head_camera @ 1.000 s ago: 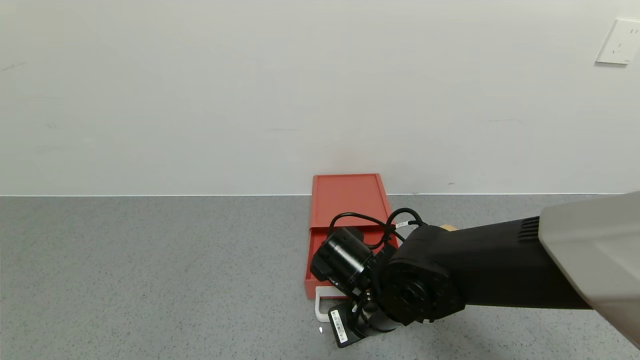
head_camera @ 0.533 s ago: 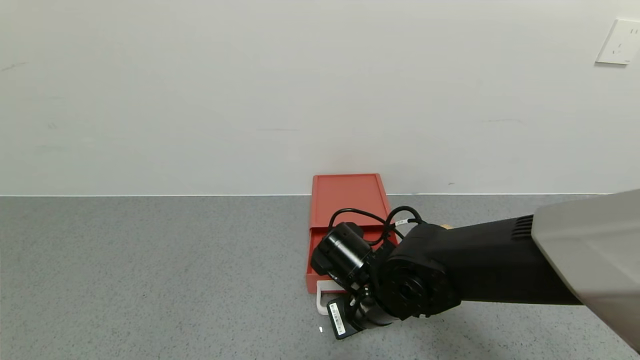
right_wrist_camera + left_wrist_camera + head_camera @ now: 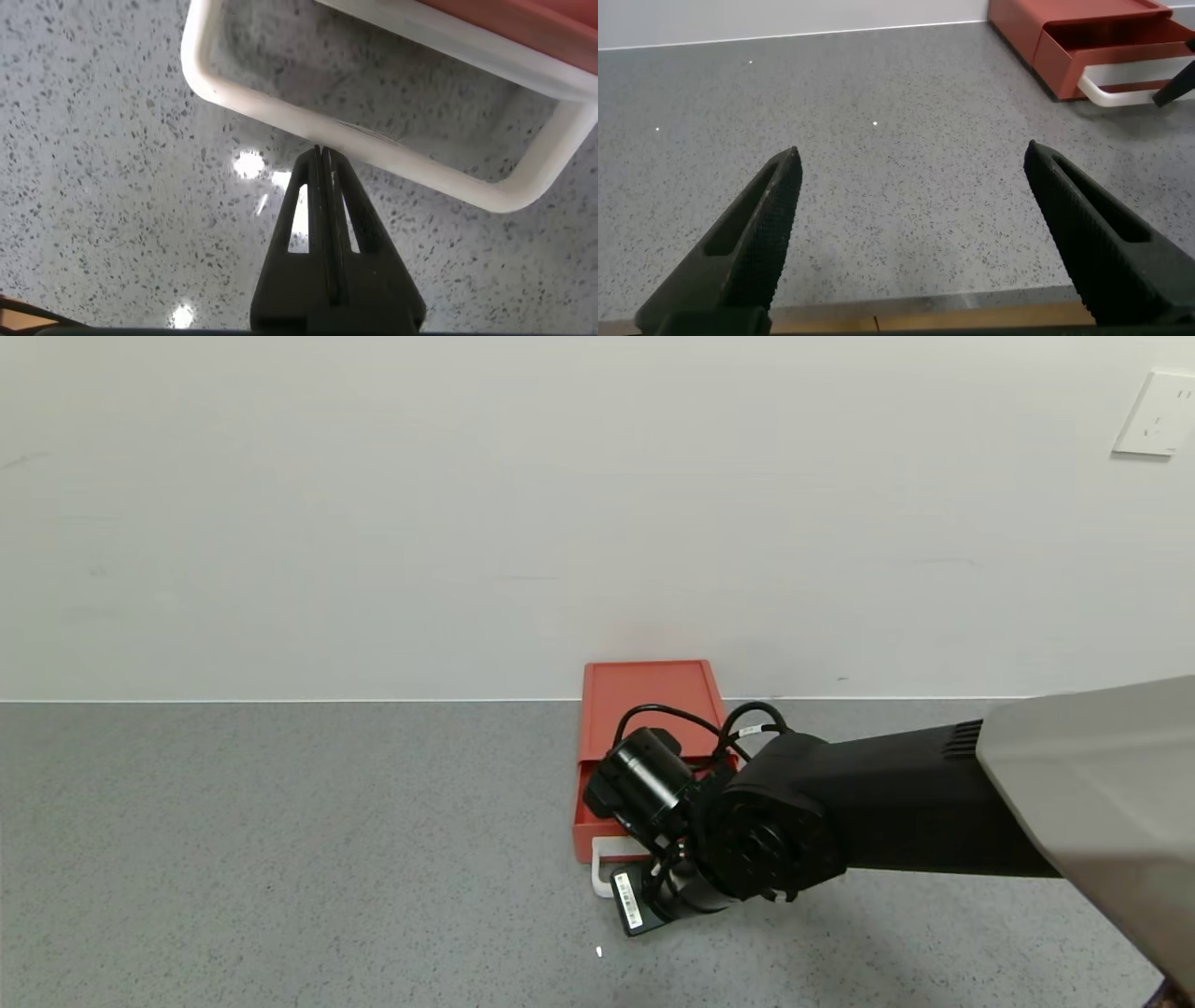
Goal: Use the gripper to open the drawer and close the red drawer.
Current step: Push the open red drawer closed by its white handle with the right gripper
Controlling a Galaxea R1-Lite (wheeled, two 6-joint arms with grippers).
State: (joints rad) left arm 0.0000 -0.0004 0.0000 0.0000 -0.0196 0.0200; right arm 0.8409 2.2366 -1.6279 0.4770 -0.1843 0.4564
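The red drawer [image 3: 646, 700] stands on the grey table against the wall, its tray pulled partly out toward me. Its white loop handle [image 3: 597, 873] sticks out in front. My right gripper [image 3: 320, 151] is shut, pointing down, its tips touching the outer side of the handle's front bar [image 3: 430, 173], not around it. In the head view my right wrist [image 3: 747, 840] and its camera cover much of the tray. My left gripper [image 3: 910, 154] is open and empty, well above the table, far from the drawer [image 3: 1083, 37].
The wall runs right behind the drawer. A wall socket [image 3: 1158, 415] sits at the upper right. A small white speck [image 3: 598, 951] lies on the table in front of the handle. The table's front edge [image 3: 924, 313] lies below my left gripper.
My right gripper has moved toward the wall with its tips against the handle. The tray has slid partly back into the box.
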